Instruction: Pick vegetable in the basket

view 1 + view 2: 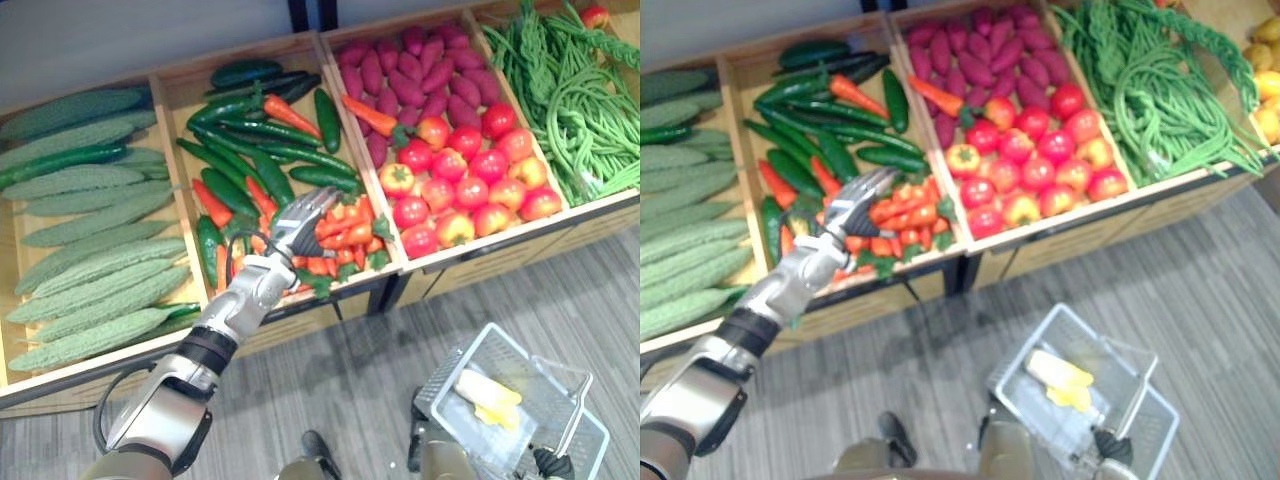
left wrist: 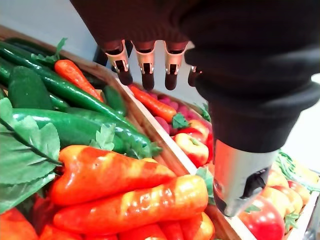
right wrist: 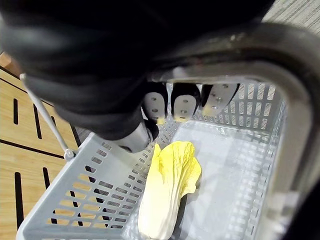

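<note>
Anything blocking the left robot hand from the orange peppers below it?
Nothing visible. The left robot hand hovers open over the orange peppers, with open air between. The right robot hand grips the basket by its handle.

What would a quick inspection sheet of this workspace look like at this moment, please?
surface: wooden display stand, divided into compartments
job's things: orange peppers in the stand; grey basket holding a yellow cabbage
clutter: bitter gourds, green cucumbers, purple sweet potatoes, tomatoes, long beans
hands: left hand open above the orange peppers; right hand curled round the basket's handle
cables: a black one looping along the left arm
surroundings: grey plank floor
</note>
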